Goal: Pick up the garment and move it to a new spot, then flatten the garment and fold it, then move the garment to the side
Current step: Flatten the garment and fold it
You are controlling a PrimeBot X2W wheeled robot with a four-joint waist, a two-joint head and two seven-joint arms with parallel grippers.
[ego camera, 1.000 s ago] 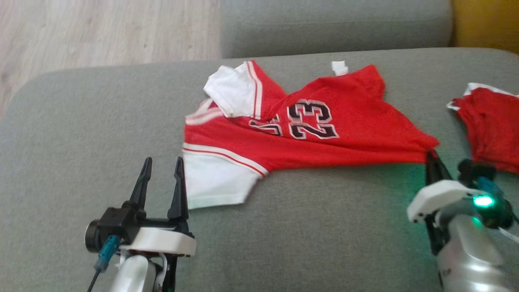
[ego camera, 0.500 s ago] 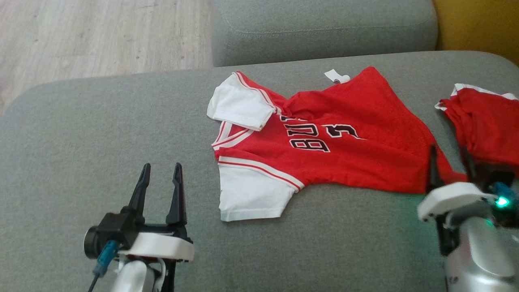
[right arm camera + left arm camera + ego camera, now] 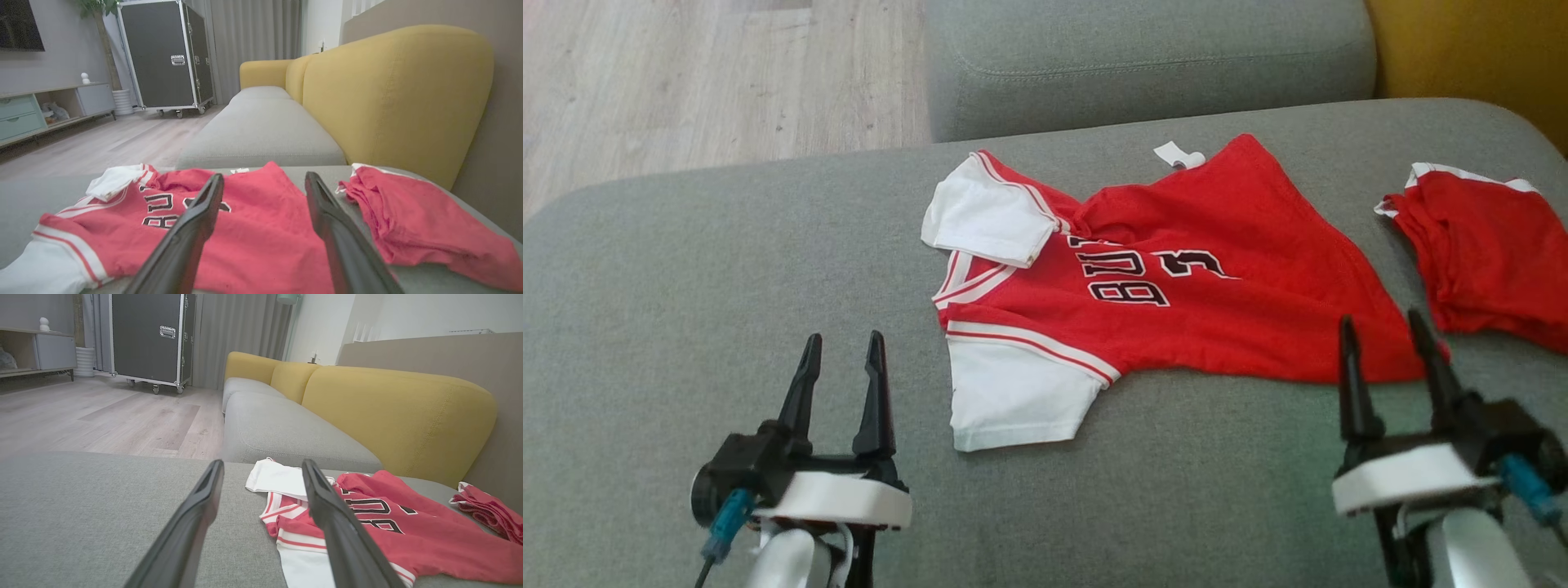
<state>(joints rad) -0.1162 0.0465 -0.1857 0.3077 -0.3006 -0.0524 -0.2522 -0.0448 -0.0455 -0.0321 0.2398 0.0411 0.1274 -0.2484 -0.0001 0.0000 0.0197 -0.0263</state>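
Observation:
The garment (image 3: 1217, 310) is a red jersey with white sleeves and black lettering. It lies spread but creased on the grey sofa seat (image 3: 686, 286), with one sleeve folded over at the collar. My right gripper (image 3: 1380, 318) stands open at the hem's near right corner with nothing between its fingers. In the right wrist view the jersey (image 3: 253, 232) lies under and beyond the open right gripper (image 3: 264, 175). My left gripper (image 3: 844, 339) is open over bare seat, left of the near white sleeve. The left wrist view shows the jersey (image 3: 408, 535) to the right of the left gripper (image 3: 262, 463).
Another crumpled red garment (image 3: 1486, 253) lies at the seat's right end, close to the jersey. A second grey seat cushion (image 3: 1143, 65) sits beyond, with the yellow backrest (image 3: 1470, 49) at right. Wooden floor (image 3: 686, 82) lies past the far left edge.
My right gripper opened, let go of the jersey's hem corner and drew back toward me. The jersey came to rest more spread out. The head camera shifted slightly; the left arm stayed put.

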